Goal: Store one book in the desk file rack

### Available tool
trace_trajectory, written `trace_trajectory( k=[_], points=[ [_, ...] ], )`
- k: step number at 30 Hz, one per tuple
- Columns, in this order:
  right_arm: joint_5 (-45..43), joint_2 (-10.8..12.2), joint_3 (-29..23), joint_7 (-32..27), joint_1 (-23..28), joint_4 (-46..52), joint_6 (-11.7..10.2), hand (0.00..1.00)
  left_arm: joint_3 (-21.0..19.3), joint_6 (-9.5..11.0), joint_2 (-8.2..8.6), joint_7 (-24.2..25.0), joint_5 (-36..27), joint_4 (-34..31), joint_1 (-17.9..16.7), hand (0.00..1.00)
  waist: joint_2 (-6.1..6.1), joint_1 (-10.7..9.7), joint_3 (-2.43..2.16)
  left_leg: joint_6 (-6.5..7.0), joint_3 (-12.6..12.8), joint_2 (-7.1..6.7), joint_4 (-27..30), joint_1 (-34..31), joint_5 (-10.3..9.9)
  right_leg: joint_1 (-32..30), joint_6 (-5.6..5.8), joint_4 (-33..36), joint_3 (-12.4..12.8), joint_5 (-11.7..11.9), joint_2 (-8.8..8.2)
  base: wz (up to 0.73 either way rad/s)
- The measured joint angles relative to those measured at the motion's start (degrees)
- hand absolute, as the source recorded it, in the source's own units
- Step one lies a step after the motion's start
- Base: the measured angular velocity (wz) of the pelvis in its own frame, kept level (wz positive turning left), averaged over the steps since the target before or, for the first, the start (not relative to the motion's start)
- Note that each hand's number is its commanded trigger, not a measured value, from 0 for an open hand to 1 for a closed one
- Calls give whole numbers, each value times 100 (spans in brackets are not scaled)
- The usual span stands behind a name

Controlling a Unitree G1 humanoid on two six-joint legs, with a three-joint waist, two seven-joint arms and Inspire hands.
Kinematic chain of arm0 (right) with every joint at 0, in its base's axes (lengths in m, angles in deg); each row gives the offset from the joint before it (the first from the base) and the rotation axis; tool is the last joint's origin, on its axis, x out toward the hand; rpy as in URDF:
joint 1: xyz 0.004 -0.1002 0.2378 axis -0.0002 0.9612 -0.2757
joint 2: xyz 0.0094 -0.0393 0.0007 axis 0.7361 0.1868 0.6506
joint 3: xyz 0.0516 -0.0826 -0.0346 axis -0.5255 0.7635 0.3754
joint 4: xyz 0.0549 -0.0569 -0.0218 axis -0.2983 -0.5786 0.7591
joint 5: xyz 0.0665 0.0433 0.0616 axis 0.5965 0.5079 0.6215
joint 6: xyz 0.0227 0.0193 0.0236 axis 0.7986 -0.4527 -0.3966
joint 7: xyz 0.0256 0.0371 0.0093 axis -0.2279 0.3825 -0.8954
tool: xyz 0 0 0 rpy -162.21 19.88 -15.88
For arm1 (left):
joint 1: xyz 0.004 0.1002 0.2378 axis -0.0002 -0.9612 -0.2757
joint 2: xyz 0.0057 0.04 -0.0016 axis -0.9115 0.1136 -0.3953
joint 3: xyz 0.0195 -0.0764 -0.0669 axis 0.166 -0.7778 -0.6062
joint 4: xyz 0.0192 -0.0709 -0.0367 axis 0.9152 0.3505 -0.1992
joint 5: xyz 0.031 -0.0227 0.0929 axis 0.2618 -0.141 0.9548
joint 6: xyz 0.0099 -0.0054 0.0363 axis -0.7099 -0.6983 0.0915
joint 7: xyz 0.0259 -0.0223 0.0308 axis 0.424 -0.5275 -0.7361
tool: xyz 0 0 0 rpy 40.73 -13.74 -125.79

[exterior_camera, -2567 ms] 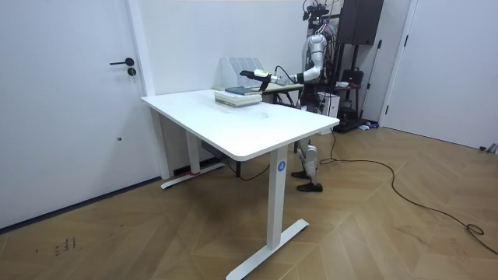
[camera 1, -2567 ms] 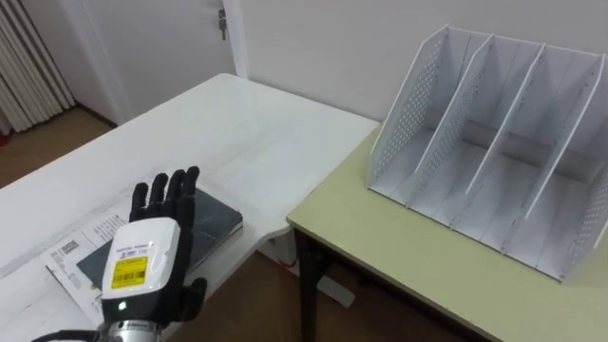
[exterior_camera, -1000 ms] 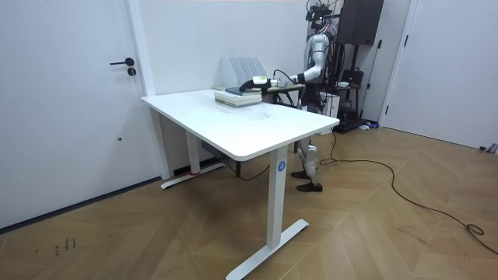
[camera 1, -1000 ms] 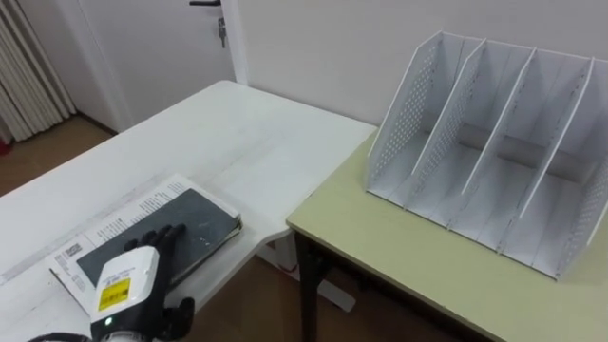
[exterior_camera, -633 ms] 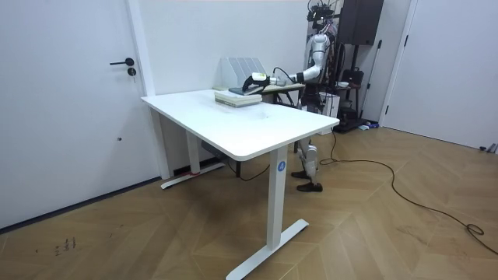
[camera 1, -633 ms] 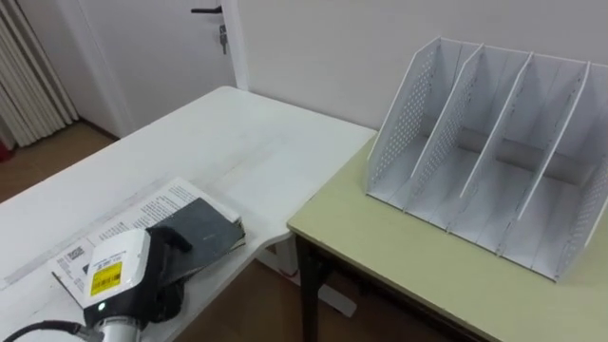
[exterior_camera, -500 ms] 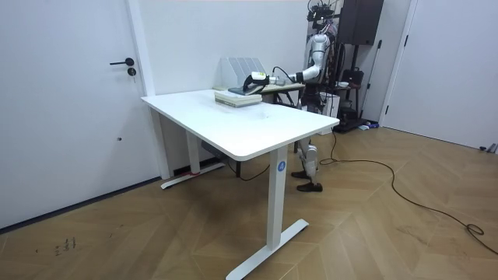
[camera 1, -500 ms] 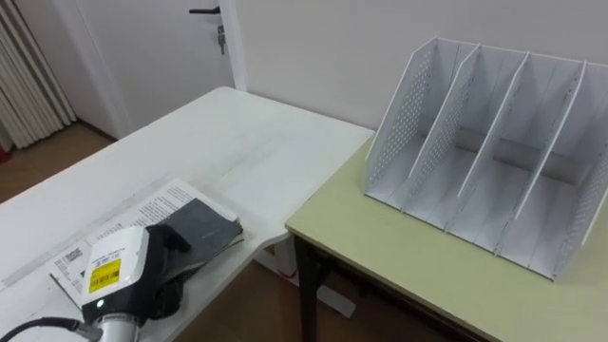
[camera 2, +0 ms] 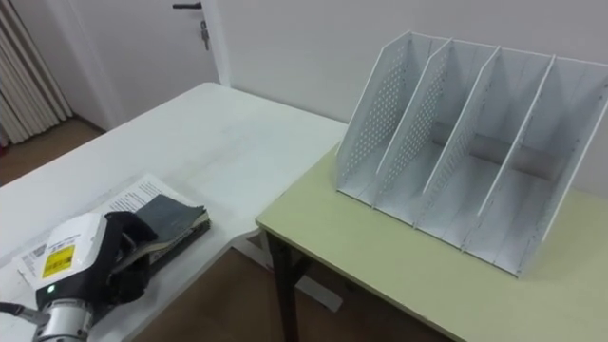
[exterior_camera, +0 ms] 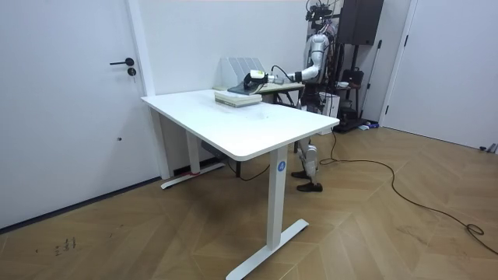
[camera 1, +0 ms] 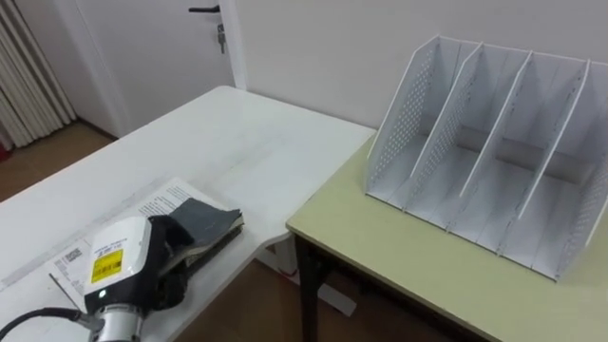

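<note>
Left hand (camera 1: 128, 268) clenched round the near end of the dark book (camera 1: 211, 220), which lies atop a printed booklet (camera 1: 160, 198) on the white counter (camera 1: 237, 142). File rack (camera 1: 404, 119) stands well right. Recommend a firm grip, lifting the dark book alone, cover kept closed.

Office-like room: white desk (exterior_camera: 233, 128), file rack (camera 1: 484, 152), parquet floor (exterior_camera: 373, 225)

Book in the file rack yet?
No: the file rack's compartments hold nothing, and the dark book lies on the white table with the left hand curled round its edge.
</note>
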Motion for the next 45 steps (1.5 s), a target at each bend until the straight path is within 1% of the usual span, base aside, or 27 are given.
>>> trace_trajectory(
  k=[1,2,3,4,5,6,7,8,9,11,12,14,15,17,18,20,22,24,27,28,29,31,32,35,37,41,45],
  points=[
    [6,14,12,27,-11,0,-1,0,-39,7,56,5,-150,-85,-15,100,-18,27,-5,0,-3,9,1,-6,0,0,0,3,12,0,1,-3],
    [15,20,53,68,-19,2,-5,0,-45,8,69,19,-402,-258,-28,100,-6,83,-21,0,-3,15,2,-17,0,3,0,6,4,1,-1,0],
    [12,20,55,98,-26,3,-5,0,-43,11,65,30,-573,-378,-39,100,-14,96,-16,0,-16,15,2,-19,0,0,0,6,-6,1,-3,0],
    [-30,21,55,149,-26,28,-10,0,-44,44,56,59,-918,-636,-85,100,-43,125,0,0,-20,18,2,-20,0,1,0,5,-7,2,0,0],
    [-134,26,84,181,-23,115,-9,0,-45,77,52,115,-1212,-864,-147,100,-70,145,5,0,-21,19,3,-34,0,0,-1,8,-19,2,-1,3],
    [-285,27,112,209,-25,253,-23,0,-41,94,55,210,-1480,-1046,-184,100,-83,149,-3,0,-22,19,7,-69,0,-20,0,8,-25,3,-4,0],
    [-341,28,130,232,-26,317,-58,0,-40,120,59,268,-1612,-1110,-184,100,-87,179,-6,0,-21,20,8,-75,0,-37,0,13,-24,4,-4,-4],
    [-447,27,231,286,-25,457,-124,0,-37,193,60,353,-1914,-1200,-183,100,-89,245,-8,0,-23,22,8,-81,0,-57,-5,18,-20,10,-4,-8],
    [-523,21,301,324,-24,533,-159,0,-27,215,60,404,-2109,-1247,-181,100,-89,273,-9,0,-32,23,8,-83,0,-61,-7,17,-22,13,-5,-8],
    [-982,3,462,451,-27,882,-190,0,10,292,73,543,-2727,-1468,-181,100,-87,319,-11,0,-29,26,8,-91,0,-78,-7,25,-20,14,-7,-2],
    [-1118,9,488,488,-29,977,-196,0,13,329,78,582,-2835,-1509,-181,100,-85,331,-12,0,-30,27,9,-90,0,-78,-8,27,-21,14,-7,0],
    [-1502,22,587,695,7,1604,-195,0,17,408,92,765,-3437,-1680,-181,100,-81,400,-13,0,-15,32,10,-77,0,-84,-8,54,-5,13,-6,-4],
    [-1597,27,613,741,31,1811,-196,0,19,409,102,822,-3610,-1718,-182,100,-77,431,-12,0,-15,33,10,-76,0,-86,-8,61,-6,13,-5,-4],
    [-1933,37,719,934,74,2585,-223,0,68,435,110,1057,-4487,-1750,-207,100,-65,451,-5,0,-18,34,13,-66,0,-88,-8,83,-7,14,-7,0],
    [-2009,38,750,978,99,2767,-252,0,98,437,108,1109,-4655,-1752,-224,100,-59,455,-1,0,-19,33,14,-64,0,-88,-8,86,-7,14,-8,0],
    [-2190,44,862,1217,118,3332,-312,0,212,439,95,1331,-5204,-1753,-273,100,-46,485,10,0,-22,31,13,-67,0,-93,-8,94,-9,14,-11,0],
    [-2334,43,918,1448,167,3706,-331,0,209,460,87,1512,-5539,-1754,-276,100,-46,518,10,0,-28,31,14,-63,0,-92,-8,99,-8,14,-11,0],
    [-2313,39,960,1659,245,4040,-405,0,212,584,72,1646,-5953,-1752,-276,100,-49,556,15,0,-50,32,12,-51,0,-83,-9,105,-6,14,-10,0],
    [-2310,-1,1025,1821,337,4464,-417,0,213,701,63,1800,-6363,-1753,-276,100,-54,609,27,0,-44,32,13,-50,0,-90,-9,120,1,14,-11,0],
    [-2310,-50,1085,1908,363,4786,-418,0,212,761,50,1878,-6510,-1752,-276,100,-64,613,53,0,-37,32,13,-57,0,-101,-9,124,10,14,-10,0],
    [-2310,-71,1100,1985,376,5089,-426,0,217,794,47,1983,-6599,-1753,-276,100,-76,609,66,0,-33,33,12,-82,0,-129,-12,126,12,16,-8,0],
    [-2354,-70,1099,2059,410,5505,-437,0,217,802,50,2162,-6674,-1752,-290,100,-94,621,77,0,-14,35,13,-97,0,-157,-14,137,46,17,-3,-6],
    [-2364,-78,1098,2164,438,5759,-437,0,218,803,50,2291,-6900,-1754,-321,100,-96,623,77,0,-13,33,13,-99,0,-157,-14,137,50,16,-4,-5],
    [-2265,-86,1105,2450,450,6244,-437,0,242,814,64,2576,-7327,-1769,-403,100,-94,631,77,0,-13,32,13,-96,0,-157,-13,135,71,17,-4,-3],
    [-2179,-77,1108,2576,453,6512,-437,0,247,816,67,2722,-7411,-1770,-452,100,-94,639,76,0,-14,34,14,-93,0,-160,-13,136,107,16,2,-6],
    [-1278,-108,1091,2635,462,6814,-442,0,247,818,62,2921,-7561,-1769,-461,100,-93,614,76,0,-49,34,12,-41,0,-101,-13,114,152,16,3,-1],
    [-799,-111,924,2608,475,7096,-496,0,231,844,65,3013,-7632,-1768,-461,100,-92,607,76,0,-35,34,11,27,0,-37,-13,107,159,16,3,-2]
  ],
)
